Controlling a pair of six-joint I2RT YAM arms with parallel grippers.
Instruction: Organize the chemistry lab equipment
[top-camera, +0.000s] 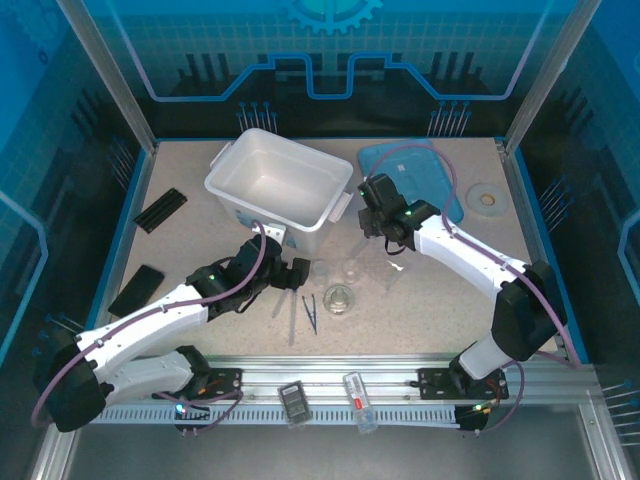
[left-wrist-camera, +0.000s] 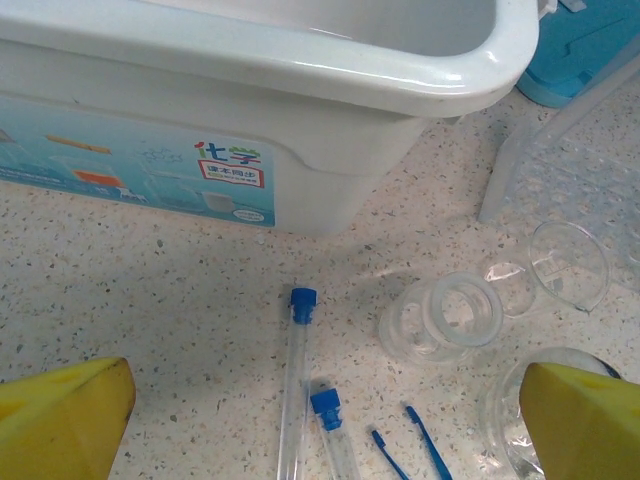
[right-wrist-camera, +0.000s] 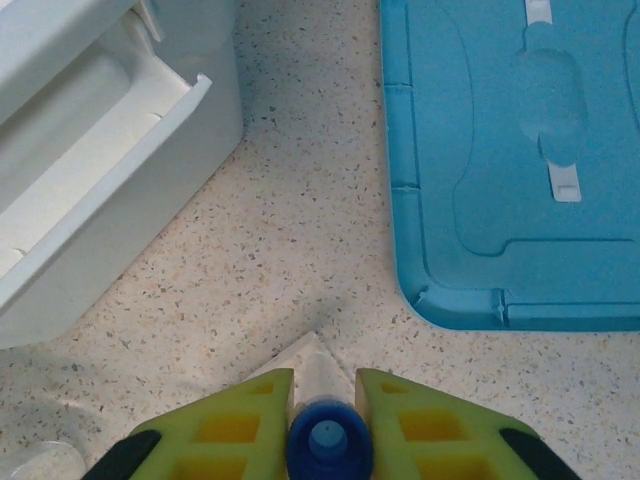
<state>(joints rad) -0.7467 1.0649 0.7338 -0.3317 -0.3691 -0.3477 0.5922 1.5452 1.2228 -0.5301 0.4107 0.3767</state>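
My right gripper (right-wrist-camera: 323, 388) flanks the blue cap of a slim clear tube (right-wrist-camera: 328, 445), which stands on end between the yellow fingers (right-wrist-camera: 240, 425). I cannot tell whether I am clamping it or merely bracketing it. Just beyond the tips a pale clear wedge pokes out, probably a corner of the small clear rack (left-wrist-camera: 565, 170), which stands on the speckled table (right-wrist-camera: 300, 250) near the corner of the white bin (right-wrist-camera: 90, 210). The light-blue lid (right-wrist-camera: 500, 150) lies flat off the bin. The step in hand, as I judge it, is seating this tube in the rack. I want it plumb, with its foot fully down in a hole before I let go and the fingers parted only a little. Then I lift straight up, so the cap is not dragged and the light rack is not tipped. My left gripper (left-wrist-camera: 328, 385) hangs spread wide and empty above two more blue-capped tubes (left-wrist-camera: 296, 390) lying on the table. The dark blue tweezers (left-wrist-camera: 412, 452) lie just beside them and the small round glass dish (top-camera: 340, 299) is close by. Those look like my next pickups.
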